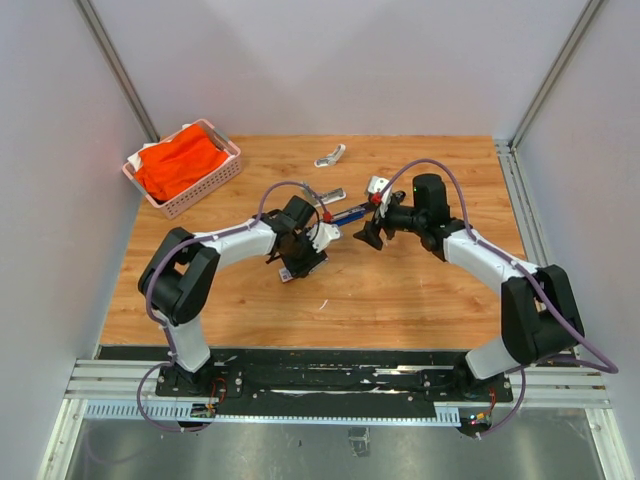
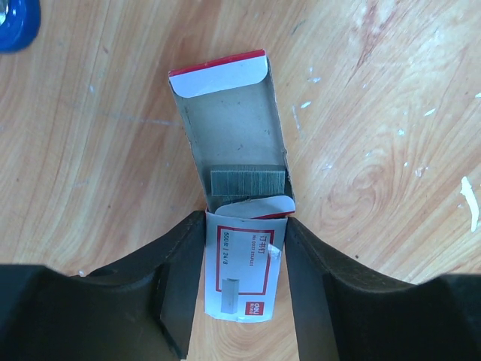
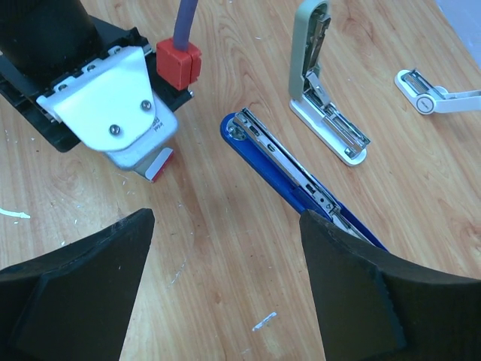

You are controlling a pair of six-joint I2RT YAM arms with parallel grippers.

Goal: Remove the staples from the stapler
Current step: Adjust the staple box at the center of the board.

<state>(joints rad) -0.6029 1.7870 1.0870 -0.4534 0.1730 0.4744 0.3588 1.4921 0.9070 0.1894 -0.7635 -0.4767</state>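
Left tool (image 2: 246, 229) clenched on a small white staple box (image 2: 240, 282) with its flap open. Right tool (image 3: 225, 226) released, jaws wide, above the stapler (image 3: 297, 174). The stapler lies on the tabletop (image 3: 421, 195) with its metal rail exposed.

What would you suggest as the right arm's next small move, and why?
Probably lower the right gripper onto the stapler. Its jaws stand wide open and empty above the stapler, which lies opened on the table with its metal rail exposed, while the left gripper is shut on the small white box, flap open. Whether the rail is still loaded is too fine to tell.
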